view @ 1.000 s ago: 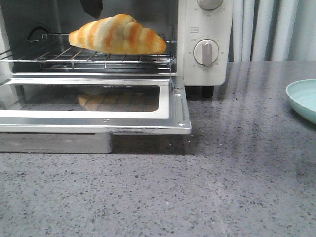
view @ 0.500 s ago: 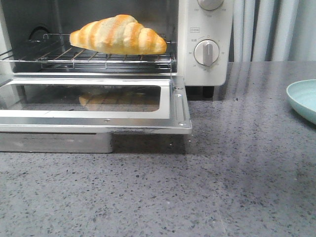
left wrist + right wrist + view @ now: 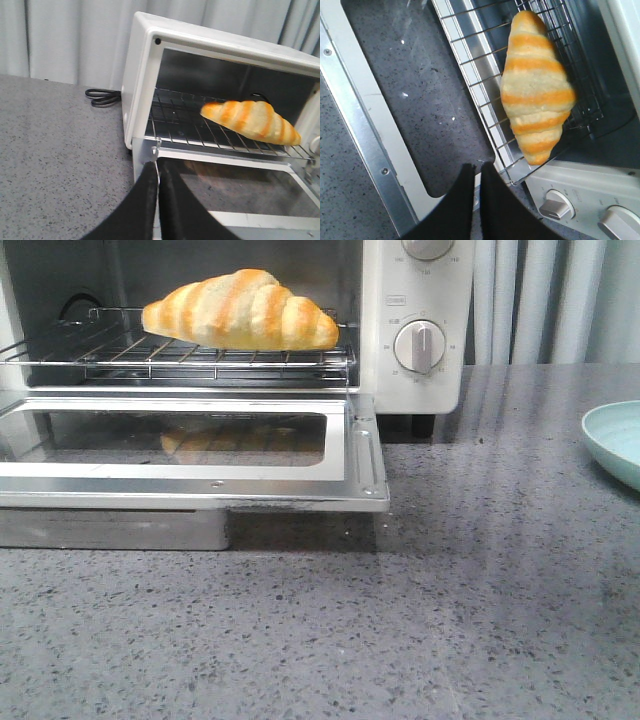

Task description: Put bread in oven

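The bread [image 3: 240,310] lies on the wire rack [image 3: 180,355] inside the oven [image 3: 415,330], resting flat with its long axis running across the cavity, parallel to the door opening; one tapered tip points toward the control panel side, the other toward the cavity's middle. It occupies the half of the rack nearer the dials [image 3: 418,346], its striped crown uppermost. The oven door [image 3: 190,455] is fully lowered and lies level, its glass pane mirroring the roll faintly. Left gripper [image 3: 157,175]: the two dark fingers are pressed together with only a hairline gap, holding nothing; they sit at the near corner of the door hinge on the side away from the dials, and the bread lies beyond and across from them on the rack, well apart. Right gripper [image 3: 476,180]: fingers likewise closed against each other and empty, poised over the door's edge close to the control panel; the bread lies just ahead of the fingertips, not touching them. A black power cord [image 3: 102,96] rests on the grey speckled countertop [image 3: 450,620] beside the oven's outer wall. A pale green plate [image 3: 615,443] sits on the countertop, well clear of the oven.
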`<state>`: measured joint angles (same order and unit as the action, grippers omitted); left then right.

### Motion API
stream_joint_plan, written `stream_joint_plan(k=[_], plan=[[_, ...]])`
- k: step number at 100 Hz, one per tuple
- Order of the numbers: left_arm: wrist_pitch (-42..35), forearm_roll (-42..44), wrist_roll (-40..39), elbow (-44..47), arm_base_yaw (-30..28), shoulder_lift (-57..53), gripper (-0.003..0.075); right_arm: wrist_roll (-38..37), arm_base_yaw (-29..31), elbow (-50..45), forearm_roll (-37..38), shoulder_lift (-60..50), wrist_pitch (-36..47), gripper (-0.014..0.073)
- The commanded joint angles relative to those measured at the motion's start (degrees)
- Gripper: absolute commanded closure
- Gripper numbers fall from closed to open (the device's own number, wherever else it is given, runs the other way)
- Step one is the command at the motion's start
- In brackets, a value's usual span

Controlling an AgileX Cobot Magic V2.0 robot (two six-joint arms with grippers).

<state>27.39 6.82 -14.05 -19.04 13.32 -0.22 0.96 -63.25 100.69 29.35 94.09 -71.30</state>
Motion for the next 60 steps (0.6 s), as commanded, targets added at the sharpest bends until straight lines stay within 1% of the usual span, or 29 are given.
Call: stream_joint_plan(k=[1,17,42,50,60], plan=[[-11.49,0.31,-0.50,2.23,-1.77,-1.02,0.0741,0.06,0.93,0.35,2.85,-3.37,-3.51,0.0644],[-17.48,0.31,-0.31,7.94,-2.55,-1.02,0.0741,-0.05,3.82,-2.27,3.14,-5.33,-3.51,0.0650],[-17.65,0.31,-0.31,9.75,-2.55,-1.02,0.0741,-2.17,12.35,-9.83,3.53,-11.63,-3.30,0.0650],[-17.65,0.31,-0.31,9.90,-2.55,-1.02,0.0741,-2.87,14.03,-12.93,6.02,-14.26,-2.56,0.0650],[-17.48,0.31,-0.31,9.90,-2.55,-1.02,0.0741,-4.50,14.64,-16.95,8.94,-17.80,-1.20,0.0650]])
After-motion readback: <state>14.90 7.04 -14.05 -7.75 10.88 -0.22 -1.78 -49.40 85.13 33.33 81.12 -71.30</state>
